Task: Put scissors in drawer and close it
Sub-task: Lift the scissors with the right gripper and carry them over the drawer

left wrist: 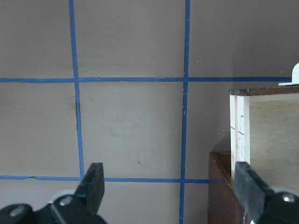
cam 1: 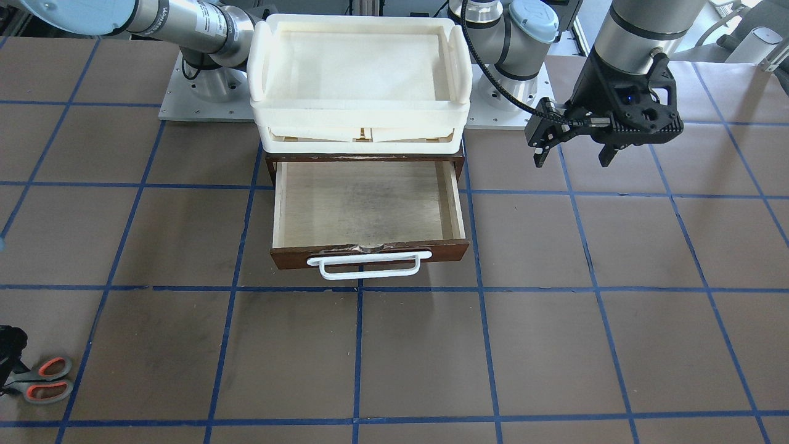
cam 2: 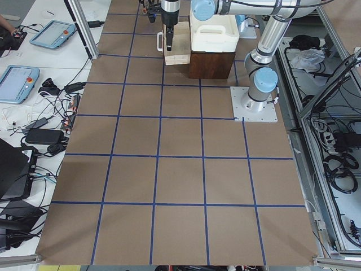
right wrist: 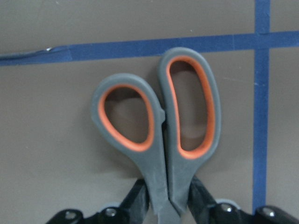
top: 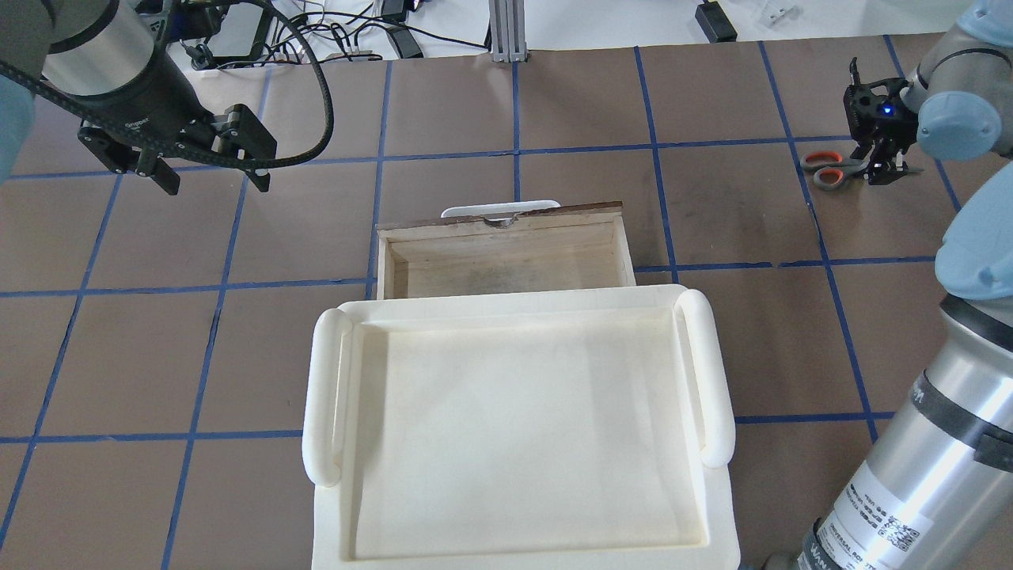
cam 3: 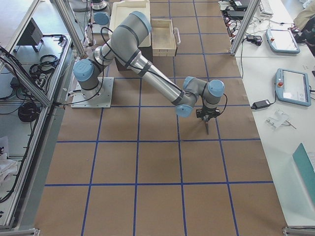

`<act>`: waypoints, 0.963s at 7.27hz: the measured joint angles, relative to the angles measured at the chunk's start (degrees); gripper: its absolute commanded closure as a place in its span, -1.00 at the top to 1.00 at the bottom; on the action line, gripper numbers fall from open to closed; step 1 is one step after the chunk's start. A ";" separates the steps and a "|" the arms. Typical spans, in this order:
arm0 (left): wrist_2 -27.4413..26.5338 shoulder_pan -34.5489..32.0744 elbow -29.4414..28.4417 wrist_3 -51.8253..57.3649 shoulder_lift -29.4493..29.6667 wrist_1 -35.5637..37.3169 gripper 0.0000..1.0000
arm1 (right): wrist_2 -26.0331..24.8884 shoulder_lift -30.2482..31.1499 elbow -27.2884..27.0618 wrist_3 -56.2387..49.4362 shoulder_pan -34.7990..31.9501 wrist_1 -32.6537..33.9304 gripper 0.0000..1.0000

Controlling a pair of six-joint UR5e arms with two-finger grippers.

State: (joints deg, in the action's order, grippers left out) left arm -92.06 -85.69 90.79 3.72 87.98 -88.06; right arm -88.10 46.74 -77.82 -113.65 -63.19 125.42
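"UNIVERSAL" reads on the right arm (top: 910, 475) label.

The left claw (cam 1: 572, 161) hangs above the bench (cam 1: 616, 308) beside the drawer (cam 1: 370, 209), fingers spread wide, pointing down. The right arm stretches well away from the drawer, its claw (top: 880, 172) low, closing on the scissors (right wrist: 156, 172).

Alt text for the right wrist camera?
Scissors lie flat on the brown table, grey handles with orange-lined loops pointing up the frame. The right gripper flanks them just below the loops, apparently touching both sides. Blue tape lines cross the table.
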 measured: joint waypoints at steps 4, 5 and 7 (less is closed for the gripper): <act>-0.22 0.00 0.00 -0.03 0.08 0.02 1.00 | 0.03 2.57 0.04 0.06 -0.14 -2.24 -0.53; -0.31 0.00 -0.02 -0.03 0.08 0.01 1.00 | 0.05 4.99 0.01 0.11 -0.34 -4.97 -0.52; -0.37 0.00 -0.04 -0.03 0.06 0.00 1.00 | -0.18 11.50 -0.45 0.27 -0.71 -12.77 -0.49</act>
State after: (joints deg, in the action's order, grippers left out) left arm -92.43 -85.69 90.75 3.69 88.04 -88.06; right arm -88.29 58.24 -78.27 -113.38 -63.90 112.65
